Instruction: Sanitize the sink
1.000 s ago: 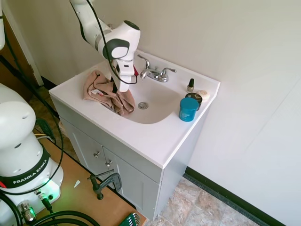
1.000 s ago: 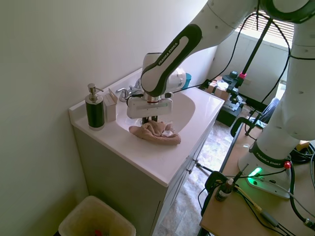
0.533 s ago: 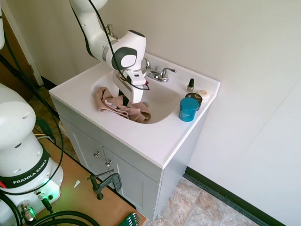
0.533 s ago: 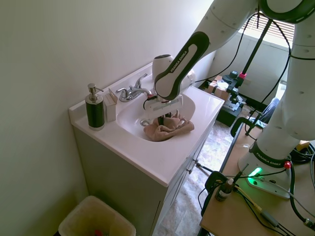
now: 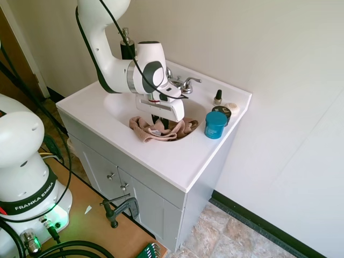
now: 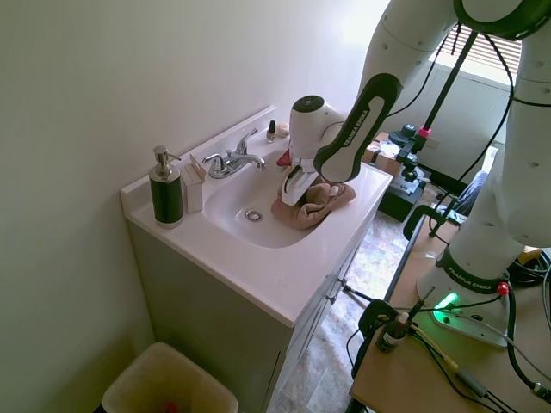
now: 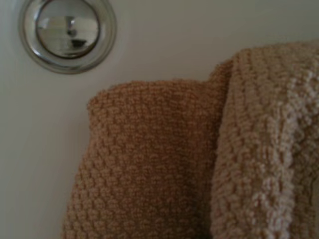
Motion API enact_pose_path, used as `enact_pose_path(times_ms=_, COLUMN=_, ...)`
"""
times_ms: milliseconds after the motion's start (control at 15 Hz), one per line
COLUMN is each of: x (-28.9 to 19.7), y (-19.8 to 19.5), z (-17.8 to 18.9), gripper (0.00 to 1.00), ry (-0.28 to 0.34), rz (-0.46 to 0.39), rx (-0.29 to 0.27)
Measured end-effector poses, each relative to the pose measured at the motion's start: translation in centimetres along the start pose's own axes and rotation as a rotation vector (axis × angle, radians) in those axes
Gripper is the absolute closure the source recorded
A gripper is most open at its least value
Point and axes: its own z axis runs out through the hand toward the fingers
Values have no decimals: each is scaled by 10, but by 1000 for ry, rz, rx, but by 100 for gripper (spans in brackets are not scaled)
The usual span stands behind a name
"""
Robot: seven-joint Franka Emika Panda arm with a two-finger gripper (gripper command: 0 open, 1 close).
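Observation:
The sink (image 5: 177,157) is a glossy white vanity top with an oval basin, a chrome drain (image 6: 253,215) and a chrome faucet (image 5: 180,84). A tan knitted cloth (image 5: 164,130) lies bunched on the basin's side nearest the blue jar, lapping onto the rim. My gripper (image 5: 157,124) points down into the cloth, shut on it. From the other side, the gripper (image 6: 292,199) sits at the cloth (image 6: 315,204), to the right of the drain. Up close, the wrist view shows folds of the cloth (image 7: 164,164) beside the drain (image 7: 68,32).
A blue jar (image 5: 216,124), a dark round tin (image 5: 222,111) and a small nail polish bottle (image 5: 217,97) stand on the rim's corner. At the other corner are a dark soap dispenser (image 6: 164,188) and a small white box (image 6: 193,185). A bin (image 6: 168,389) stands on the floor.
The gripper has dragged the cloth across the basin, from the soap dispenser side over the drain to the blue jar side. The drain is now uncovered.

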Motion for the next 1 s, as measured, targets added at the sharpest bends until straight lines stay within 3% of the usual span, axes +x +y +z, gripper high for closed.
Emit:
enact_pose_path(times_ms=200, x=1, y=8, z=2, gripper=100, ry=71, rz=-65, rx=50)
enact_pose_path(times_ms=600, x=-17, y=0, z=5, gripper=100, ry=215, rz=-128, rx=214)
enact_pose_path(times_ms=1000, x=-64, y=-29, z=21, gripper=100, ry=289, rz=-90, rx=301)
